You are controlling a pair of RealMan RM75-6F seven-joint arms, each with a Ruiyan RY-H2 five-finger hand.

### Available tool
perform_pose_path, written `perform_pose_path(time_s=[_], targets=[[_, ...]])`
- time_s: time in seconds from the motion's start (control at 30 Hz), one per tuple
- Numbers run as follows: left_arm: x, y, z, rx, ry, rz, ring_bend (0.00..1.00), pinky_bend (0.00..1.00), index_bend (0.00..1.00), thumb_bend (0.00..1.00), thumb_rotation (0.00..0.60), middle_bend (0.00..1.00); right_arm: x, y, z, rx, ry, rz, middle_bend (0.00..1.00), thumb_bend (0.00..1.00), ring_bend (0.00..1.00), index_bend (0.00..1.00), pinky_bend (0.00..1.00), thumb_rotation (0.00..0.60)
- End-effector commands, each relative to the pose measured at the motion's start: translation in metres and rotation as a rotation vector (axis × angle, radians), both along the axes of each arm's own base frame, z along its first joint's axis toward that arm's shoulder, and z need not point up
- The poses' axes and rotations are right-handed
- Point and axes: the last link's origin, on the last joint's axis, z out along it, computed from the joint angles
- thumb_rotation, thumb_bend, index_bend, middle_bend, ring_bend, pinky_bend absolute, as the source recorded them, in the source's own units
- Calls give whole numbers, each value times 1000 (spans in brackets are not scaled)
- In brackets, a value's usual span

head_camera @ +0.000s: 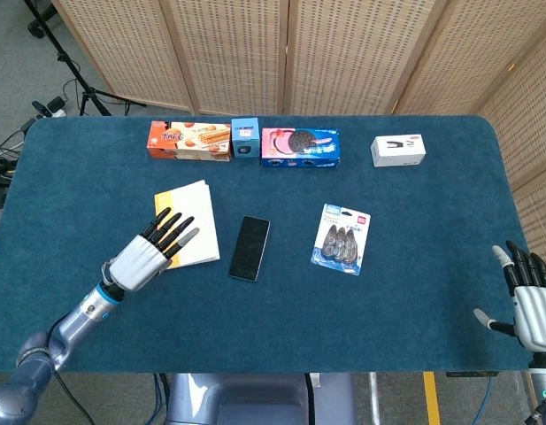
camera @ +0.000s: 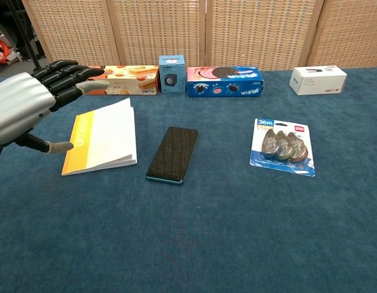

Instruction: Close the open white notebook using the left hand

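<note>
The notebook [head_camera: 191,224] [camera: 104,135] lies closed on the blue table, left of the phone, showing a white cover with an orange strip along its left edge. My left hand [head_camera: 151,252] [camera: 30,102] hovers flat over the notebook's near-left corner, fingers spread and pointing toward the far right, holding nothing. In the chest view the hand sits above and left of the cover, apart from it. My right hand [head_camera: 528,299] hovers open at the table's near right corner, far from the notebook.
A black phone [head_camera: 249,248] [camera: 173,154] lies just right of the notebook. A blister pack [head_camera: 342,238] sits right of centre. Along the back stand an orange biscuit box [head_camera: 188,140], a small blue box [head_camera: 245,138], a cookie box [head_camera: 300,147] and a white box [head_camera: 397,150].
</note>
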Motion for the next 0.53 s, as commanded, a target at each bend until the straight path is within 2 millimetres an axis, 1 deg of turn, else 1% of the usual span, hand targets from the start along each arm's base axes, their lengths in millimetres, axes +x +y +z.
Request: perform_pose_path(time_s=[0.03, 0.1, 0.13, 0.23, 0.27, 0.3, 0.4, 0.43, 0.53], targets=[[7, 1, 2, -5, -79, 8, 0, 0, 0, 157, 600, 0, 0, 0, 1, -1, -3, -2, 0, 0, 0, 0, 0, 600], [6, 1, 8, -1, -136, 21, 0, 0, 0, 157, 600, 0, -1, 0, 2, -4, -4, -2, 0, 0, 0, 0, 0, 600], [2, 0, 16, 3, -201, 55, 0, 0, 0, 154, 600, 0, -1, 0, 2, -5, -8, -3, 0, 0, 0, 0, 0, 600], [-5, -1, 26, 5, -258, 98, 0, 0, 0, 101, 600, 0, -1, 0, 3, -6, -10, -3, 0, 0, 0, 0, 0, 600], [-13, -3, 33, 11, -298, 149, 0, 0, 0, 73, 600, 0, -1, 0, 3, -7, -12, -2, 0, 0, 0, 0, 0, 600], [-17, -4, 37, 12, -319, 176, 0, 0, 0, 53, 600, 0, -1, 0, 4, -7, -13, -1, 0, 0, 0, 0, 0, 600], [-34, -13, 52, -1, -392, 288, 0, 0, 0, 41, 600, 0, 0, 1, 4, -9, -16, 5, 0, 0, 0, 0, 0, 600], [-53, -22, 65, 11, -444, 389, 0, 0, 0, 39, 600, 0, 1, 1, 4, -9, -15, 11, 0, 0, 0, 0, 0, 600], [-72, -39, 84, -10, -507, 515, 0, 0, 0, 38, 600, 0, 3, 3, 3, -10, -12, 18, 0, 0, 0, 0, 0, 600]])
